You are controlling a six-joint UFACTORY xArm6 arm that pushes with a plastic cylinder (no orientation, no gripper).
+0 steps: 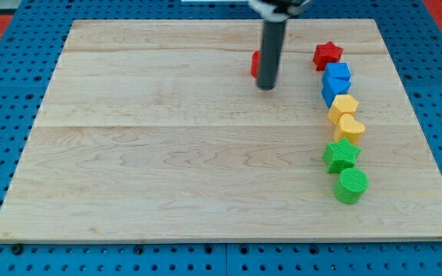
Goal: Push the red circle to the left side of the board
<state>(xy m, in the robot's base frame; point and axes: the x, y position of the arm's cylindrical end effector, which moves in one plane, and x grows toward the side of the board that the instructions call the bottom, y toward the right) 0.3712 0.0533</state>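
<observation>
The red circle (255, 64) lies near the top middle of the wooden board (167, 153), mostly hidden behind my rod; only its left edge shows. My tip (266, 86) rests on the board right against the red circle's right and lower side.
A line of blocks runs down the view's right: red star (328, 54), blue block (337, 73), another blue block (333, 92), yellow block (344, 106), yellow heart (350, 127), green star (341, 155), green circle (351, 185).
</observation>
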